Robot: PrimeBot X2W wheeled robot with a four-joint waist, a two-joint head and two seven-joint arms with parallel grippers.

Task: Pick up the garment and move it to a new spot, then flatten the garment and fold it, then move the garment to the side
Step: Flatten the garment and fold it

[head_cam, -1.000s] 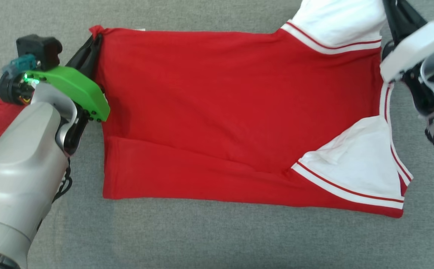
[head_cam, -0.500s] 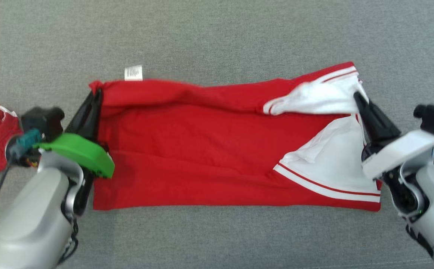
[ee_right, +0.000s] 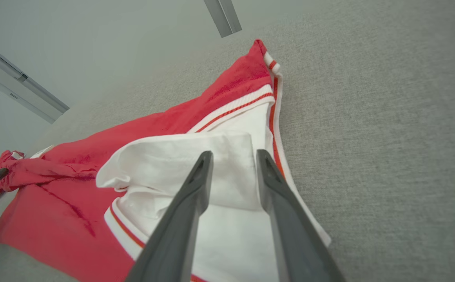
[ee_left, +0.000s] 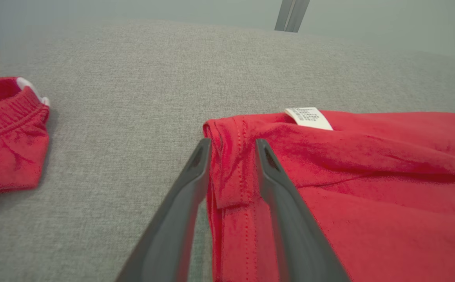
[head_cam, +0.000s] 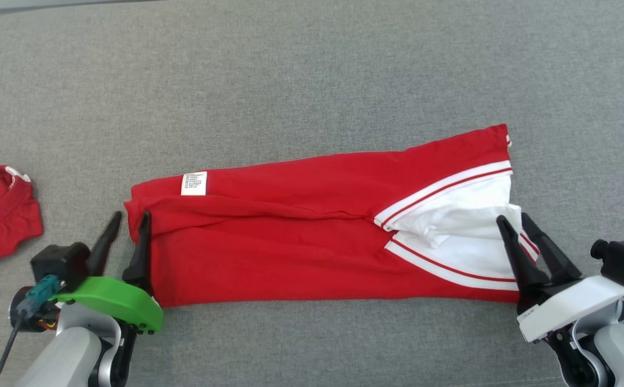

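The garment (head_cam: 290, 258) is stretching lengthwise from the left gripper (head_cam: 131, 215) to the right gripper (head_cam: 511, 216); both are standing spread, pinching nothing, each straddling its end.

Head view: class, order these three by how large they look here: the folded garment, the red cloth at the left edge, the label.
1. folded garment, by far the largest
2. red cloth, partly cut off by the picture's edge, so its full size is unsure
3. label, the smallest
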